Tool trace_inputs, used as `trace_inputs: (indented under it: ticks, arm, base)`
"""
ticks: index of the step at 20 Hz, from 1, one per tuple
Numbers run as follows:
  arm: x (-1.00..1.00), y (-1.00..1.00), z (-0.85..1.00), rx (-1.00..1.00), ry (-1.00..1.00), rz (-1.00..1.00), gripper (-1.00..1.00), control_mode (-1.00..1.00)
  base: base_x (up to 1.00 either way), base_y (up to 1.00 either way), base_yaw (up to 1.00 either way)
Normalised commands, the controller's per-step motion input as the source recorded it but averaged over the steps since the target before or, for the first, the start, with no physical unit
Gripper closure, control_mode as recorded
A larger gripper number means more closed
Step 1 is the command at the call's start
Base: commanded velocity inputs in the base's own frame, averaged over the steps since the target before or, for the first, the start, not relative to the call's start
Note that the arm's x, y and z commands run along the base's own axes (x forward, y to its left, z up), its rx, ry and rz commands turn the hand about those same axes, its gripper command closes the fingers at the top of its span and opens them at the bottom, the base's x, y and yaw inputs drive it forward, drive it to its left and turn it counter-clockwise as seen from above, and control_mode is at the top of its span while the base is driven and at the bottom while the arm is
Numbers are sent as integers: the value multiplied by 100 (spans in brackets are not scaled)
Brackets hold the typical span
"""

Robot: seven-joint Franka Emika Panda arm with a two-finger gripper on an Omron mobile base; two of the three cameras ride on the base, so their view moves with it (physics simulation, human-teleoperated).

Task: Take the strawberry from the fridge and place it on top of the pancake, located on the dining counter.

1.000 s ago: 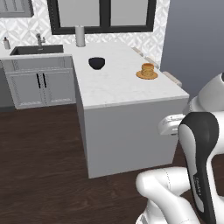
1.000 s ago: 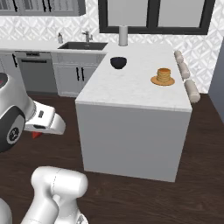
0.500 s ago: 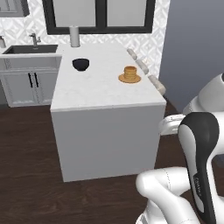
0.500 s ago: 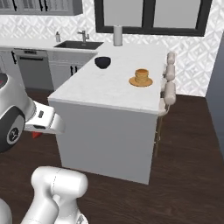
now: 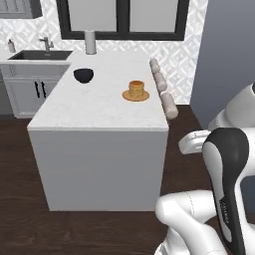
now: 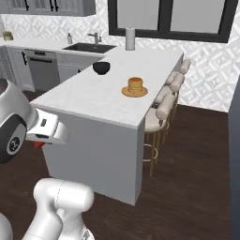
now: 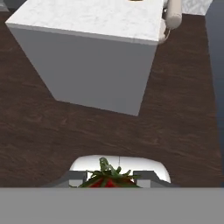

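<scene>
Gripper point(image 7: 109, 180) closed on strawberry point(image 7: 106, 178), held at 6 o'clock in hand view; green leaves up, red body partly cut off by view's bottom edge. Red bit also peeking under hand at 9 o'clock in right base view. Below: dark wood floor point(image 7: 87, 131). Next out, dining counter point(image 5: 104, 107), white marble top, plain grey sides. Pancake point(image 6: 135, 85) stack on orange plate point(image 6: 134, 92), toward counter's stool-side edge, approx. 12 o'clock in both base views. Black bowl point(image 6: 101, 68) farther back, well apart from plate. Stools point(image 6: 165, 105) along counter's right side. Sink point(image 6: 90, 47) w/ faucet at back, left of window point(image 5: 124, 17).
</scene>
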Motion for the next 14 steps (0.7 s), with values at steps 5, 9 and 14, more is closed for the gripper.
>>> trace_inputs:
  ticks: [5,9,14]
  arm:
    - [0,0,0,0,0,0,100,100]
    - [0,0,0,0,0,0,100,100]
    - [0,0,0,0,0,0,100,100]
  base:
    - [40,-97,44]
    - [37,-93,46]
    - [35,-92,47]
